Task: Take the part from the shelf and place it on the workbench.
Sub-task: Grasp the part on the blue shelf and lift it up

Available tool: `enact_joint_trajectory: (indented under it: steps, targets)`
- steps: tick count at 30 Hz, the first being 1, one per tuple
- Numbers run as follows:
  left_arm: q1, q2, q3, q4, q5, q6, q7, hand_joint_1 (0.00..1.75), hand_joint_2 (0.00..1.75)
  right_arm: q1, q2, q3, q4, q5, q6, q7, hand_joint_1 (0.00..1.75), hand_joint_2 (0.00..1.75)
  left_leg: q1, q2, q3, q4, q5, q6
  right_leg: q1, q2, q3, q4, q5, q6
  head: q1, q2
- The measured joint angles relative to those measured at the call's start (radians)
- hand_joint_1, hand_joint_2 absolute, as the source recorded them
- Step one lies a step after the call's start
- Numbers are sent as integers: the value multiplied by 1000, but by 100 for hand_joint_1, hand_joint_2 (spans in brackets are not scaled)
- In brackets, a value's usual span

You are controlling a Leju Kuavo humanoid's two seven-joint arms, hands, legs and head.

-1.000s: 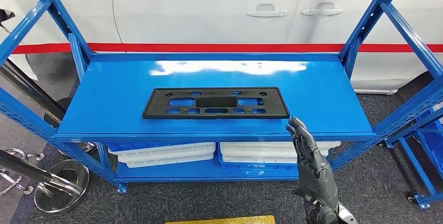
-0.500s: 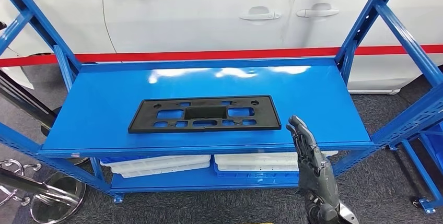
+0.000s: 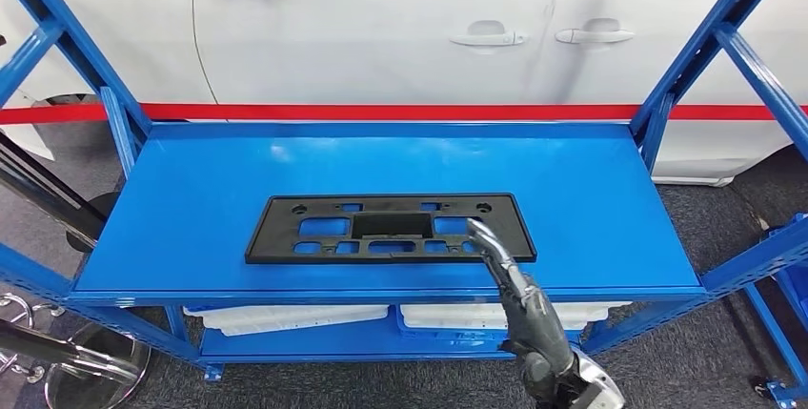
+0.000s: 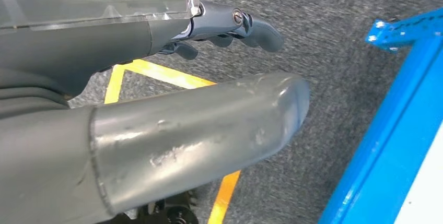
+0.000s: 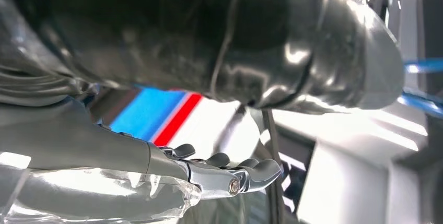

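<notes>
Since a moment ago our right robot hand (image 3: pixel 515 280) has reached forward over the front edge of the blue shelf (image 3: pixel 191 190), and its fingertips (image 3: pixel 479 230) now lie over the right end of the black part (image 3: pixel 391 228); whether they touch it we cannot tell. Its fingers are stretched out, grasping nothing. The part lies flat mid-shelf. Our left robot hand (image 4: pixel 230 25) hangs released above grey carpet (image 4: pixel 334 78).

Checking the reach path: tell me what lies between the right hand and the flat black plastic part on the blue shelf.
Nothing: in the head view the right hand already overlaps the flat black plastic part's near right corner; contact unclear.
</notes>
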Motion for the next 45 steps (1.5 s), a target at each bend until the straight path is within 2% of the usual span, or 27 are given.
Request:
enact_joint_trajectory:
  steps: [1,2,4,6,7,9,11,12,13,15,17,20,22,25,26,27,28,29,31,32,34,37,39,41,42,43,45]
  targets:
    - [-2,0,0,0,-5,-1,2,0,0,-21,1,18,25,2,13,13,0,0,-1,0,6,0,-6,-6,3,0,19,-55,29,-5,0,0]
    - [-5,0,-1,0,-10,-2,4,0,0,-45,2,39,52,4,21,24,0,0,-2,0,7,0,-10,-12,6,0,29,-87,37,-10,0,0]
    - [-12,0,-2,0,-18,-5,8,0,0,-91,6,86,108,10,28,40,0,0,-3,1,5,-4,-13,-23,11,2,33,-108,29,-19,0,0]
    - [-16,0,-2,0,-22,-6,9,0,0,-124,11,122,146,11,27,45,0,0,-2,1,6,1,-23,-34,6,2,39,-118,26,-28,0,0]
    - [-16,0,-3,0,-23,-6,10,0,0,-136,14,134,159,11,25,45,0,0,-1,1,-3,27,-40,-38,3,0,44,-123,25,-34,0,0]
    - [-16,1,-3,1,-24,-6,10,0,0,-155,17,151,180,12,25,47,0,0,0,1,-58,143,-98,-44,3,-3,52,-126,21,-43,0,0]
    - [-15,2,-3,1,-31,-6,12,0,0,-177,20,168,204,22,19,61,0,87,1,1,-134,269,-135,-48,6,-3,55,-125,15,-50,-1,0]
    - [-14,2,-3,1,-36,-7,14,0,0,-190,24,178,218,33,13,71,0,131,1,1,-154,289,-124,-49,7,-2,57,-124,12,-51,-1,0]
    - [-14,2,-4,1,-42,-7,15,0,0,-207,30,189,236,48,5,83,0,175,0,1,-155,269,-94,-48,8,0,61,-122,9,-51,-1,0]
    - [-16,2,-5,1,-51,-7,18,0,0,-245,45,216,275,88,-19,102,0,175,0,1,-112,144,-7,-41,9,3,72,-119,-1,-47,-1,0]
    - [-18,2,-8,1,-58,-7,19,0,0,-279,55,245,311,144,-52,115,0,175,-5,1,-73,44,37,-33,12,4,76,-115,-8,-39,0,0]
    - [-22,2,-12,1,-63,-5,22,0,0,-311,61,289,350,268,-129,129,0,175,-8,-1,-67,22,35,-21,14,3,75,-116,-11,-27,-1,0]
    - [-21,2,-15,1,-65,-2,25,0,0,-325,63,317,371,387,-212,149,0,175,-3,-1,-62,13,38,-11,14,2,68,-94,-29,-17,0,0]
    - [-21,2,-21,1,-71,1,35,0,0,-341,67,355,411,606,-366,204,0,175,-2,0,-59,9,37,3,10,1,-13,73,-112,-8,0,0]
    - [-22,2,-22,1,-76,4,46,0,0,-343,69,367,427,667,-406,225,0,175,-2,0,-59,10,36,4,9,1,-45,132,-129,-6,0,0]
    - [-21,2,-25,1,-84,9,66,0,0,-344,73,378,444,719,-438,245,0,175,-2,-1,-57,10,35,5,9,1,-65,161,-129,-6,0,0]
    - [-22,2,-28,1,-96,17,96,0,0,-348,78,388,461,763,-463,265,0,175,-2,-2,-54,10,33,4,8,1,-66,152,-108,-7,0,0]
    - [-22,2,-35,2,-114,28,141,0,0,-355,83,399,480,810,-485,288,0,175,-2,-3,-50,10,30,2,8,0,-47,104,-70,-10,0,0]
    - [-22,1,-57,2,-150,44,233,0,0,-376,95,422,519,899,-524,334,0,175,-3,-3,-42,10,24,-3,12,0,10,-32,2,-20,0,0]
    - [-22,0,-67,3,-163,48,266,0,0,-386,100,431,537,933,-539,353,0,175,-3,-3,-42,10,22,-8,16,0,31,-81,18,-25,0,0]
    - [-23,-1,-81,3,-175,51,292,0,0,-397,107,442,564,970,-559,374,0,175,-3,-3,-45,8,22,-18,22,1,42,-110,16,-32,0,0]
    - [-23,-4,-97,3,-181,52,303,0,0,-409,117,455,607,1005,-579,395,0,175,-3,-3,-44,17,7,-35,14,1,53,-129,19,-43,0,0]
    - [-22,-4,-105,3,-183,52,305,0,0,-419,124,464,635,1016,-586,400,0,175,-1,-2,-78,96,-40,-42,10,-1,62,-140,21,-51,0,0]
    - [-22,-4,-109,3,-183,52,307,0,0,-424,129,470,655,1018,-587,401,0,175,0,-2,-148,233,-96,-50,10,-3,64,-139,19,-55,0,0]
    - [-21,-4,-112,3,-183,52,307,0,0,-424,130,473,665,1018,-587,401,0,175,0,-2,-174,280,-106,-54,10,-4,64,-138,17,-56,0,0]
    - [-19,-4,-114,3,-183,52,308,0,0,-424,131,475,672,1018,-588,401,0,175,1,-2,-184,290,-95,-56,10,-3,65,-136,15,-56,0,0]
    - [-16,-4,-119,3,-184,53,309,0,0,-425,134,476,683,1021,-589,402,0,175,3,-2,-149,199,-25,-57,9,-1,69,-131,9,-53,0,0]
